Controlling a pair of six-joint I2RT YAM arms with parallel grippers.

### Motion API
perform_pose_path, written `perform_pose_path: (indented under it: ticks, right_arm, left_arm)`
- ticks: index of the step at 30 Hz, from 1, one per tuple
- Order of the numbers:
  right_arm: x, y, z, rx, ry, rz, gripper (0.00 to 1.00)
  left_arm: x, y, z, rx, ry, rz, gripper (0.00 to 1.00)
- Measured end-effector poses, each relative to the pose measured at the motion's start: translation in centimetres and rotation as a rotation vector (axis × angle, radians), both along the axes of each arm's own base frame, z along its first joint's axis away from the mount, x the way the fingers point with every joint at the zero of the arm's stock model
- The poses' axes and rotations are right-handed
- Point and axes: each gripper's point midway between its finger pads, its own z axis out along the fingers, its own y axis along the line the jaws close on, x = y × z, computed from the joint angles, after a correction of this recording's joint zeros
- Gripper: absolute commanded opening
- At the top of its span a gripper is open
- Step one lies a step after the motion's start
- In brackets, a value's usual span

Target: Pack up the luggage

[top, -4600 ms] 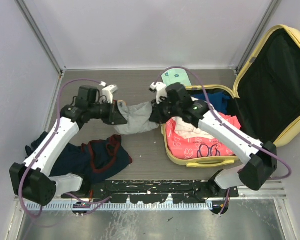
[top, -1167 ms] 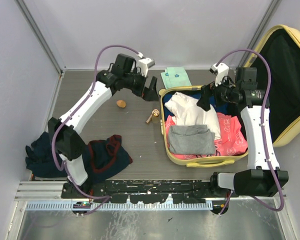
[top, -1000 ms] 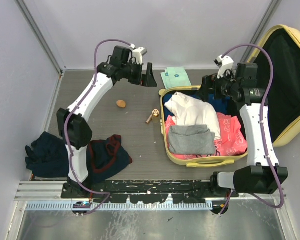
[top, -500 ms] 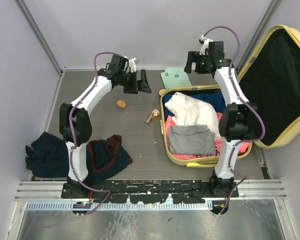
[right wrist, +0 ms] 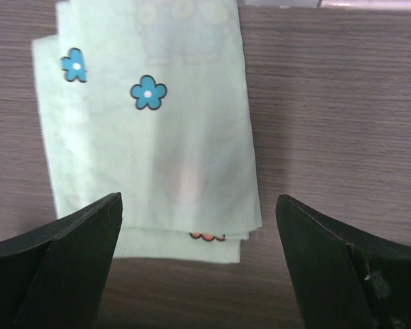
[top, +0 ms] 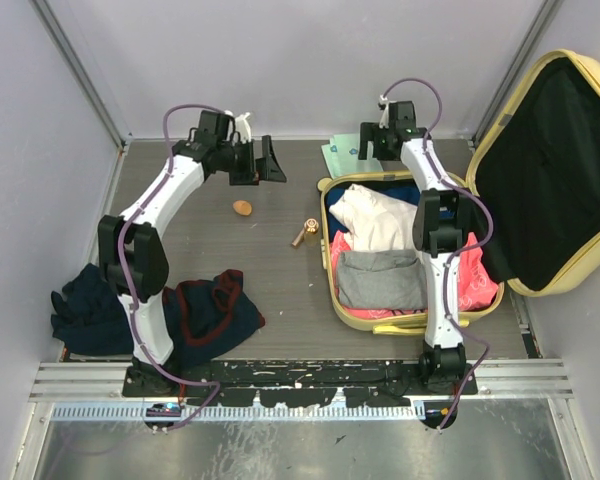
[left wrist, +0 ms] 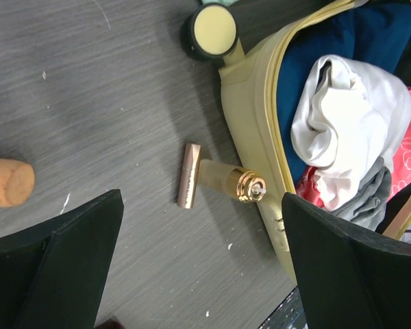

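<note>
The luggage (top: 327, 272) lies open at the right, a pale yellow shell with its black-lined lid (top: 550, 150) leaning back. Inside lie a white garment (top: 375, 215), a folded grey garment (top: 380, 278), a pink one (top: 477, 285) and blue cloth. My left gripper (top: 265, 162) hangs open over the table at the back left, with nothing between its fingers; its view shows the luggage's rim (left wrist: 253, 103) and wheel (left wrist: 214, 31). Open and empty, my right gripper (top: 368, 144) hovers over a folded pale green flowered cloth (right wrist: 151, 137) behind the luggage.
A gold bottle (top: 305, 232) lies beside the luggage's left wall, shown close as bottle (left wrist: 226, 181) with a cap (left wrist: 188, 175). A brown cork-like piece (top: 242, 208) lies left of it. Dark navy clothes (top: 210, 305) are heaped at the near left. Walls close in the back and sides.
The grey garment that both grippers held earlier now lies folded in the luggage. The right gripper has swung from over the luggage to the green cloth. The left gripper has drifted back.
</note>
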Motion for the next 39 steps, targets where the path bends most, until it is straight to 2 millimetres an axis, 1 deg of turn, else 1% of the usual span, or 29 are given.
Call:
perform_pose_path:
  ticks: [3, 8, 12, 17, 21, 24, 25, 26, 28, 31, 35, 36, 37, 39]
  right_arm:
    - [0.4, 0.3, -2.3, -0.003, 0.021, -0.002, 0.96]
    - [0.3, 1.1, -5.8, -0.011, 0.065, 0.011, 0.87]
    - [0.7, 3.0, -5.8, -0.004, 0.037, 0.041, 0.77]
    - [1.2, 6.4, -5.9, -0.008, -0.008, 0.115, 0.62]
    - [1.0, 9.0, -6.0, -0.025, -0.035, 0.191, 0.54]
    - [0.5, 11.4, -6.1, -0.051, -0.053, 0.27, 0.51]
    - [0.3, 12.1, -6.1, -0.059, -0.057, 0.293, 0.51]
    - [0.1, 13.1, -6.0, -0.068, -0.064, 0.321, 0.5]
    - [-0.4, 15.1, -5.9, -0.084, -0.086, 0.38, 0.5]
    - [-1.2, 17.5, -5.9, -0.096, -0.098, 0.444, 0.49]
    - [-2.3, 19.7, -6.2, -0.099, -0.105, 0.507, 0.49]
    - [-2.4, 20.1, -6.2, -0.101, -0.11, 0.519, 0.49]
    - [-2.5, 20.4, -6.2, -0.101, -0.115, 0.526, 0.49]
    - [-2.5, 20.8, -6.2, -0.102, -0.123, 0.54, 0.49]
  left_arm:
    - [-0.6, 0.2, -0.9, 0.01, 0.022, 0.002, 1.0]
    - [-1.2, 0.8, -1.5, 0.023, 0.04, 0.014, 0.99]
    - [-0.5, 2.3, -1.7, 0.029, 0.046, 0.059, 0.98]
    - [1.0, 5.5, -1.7, 0.028, 0.054, 0.146, 0.96]
    - [1.7, 7.3, -1.8, 0.031, 0.056, 0.191, 0.94]
    - [2.1, 8.1, -2.1, 0.039, 0.058, 0.208, 0.89]
    - [2.2, 8.1, -2.4, 0.042, 0.061, 0.205, 0.88]
    - [2.5, 8.1, -2.7, 0.046, 0.062, 0.202, 0.85]
    - [3.5, 7.9, -3.5, 0.051, 0.065, 0.195, 0.82]
    - [5.2, 7.2, -5.1, 0.045, 0.079, 0.187, 0.82]
    - [8.4, 6.0, -7.5, 0.024, 0.096, 0.186, 0.83]
    - [9.5, 5.7, -8.7, 0.017, 0.106, 0.193, 0.83]
    - [9.6, 5.5, -9.1, 0.015, 0.11, 0.194, 0.82]
    - [10.1, 5.2, -11.0, 0.011, 0.148, 0.205, 0.83]
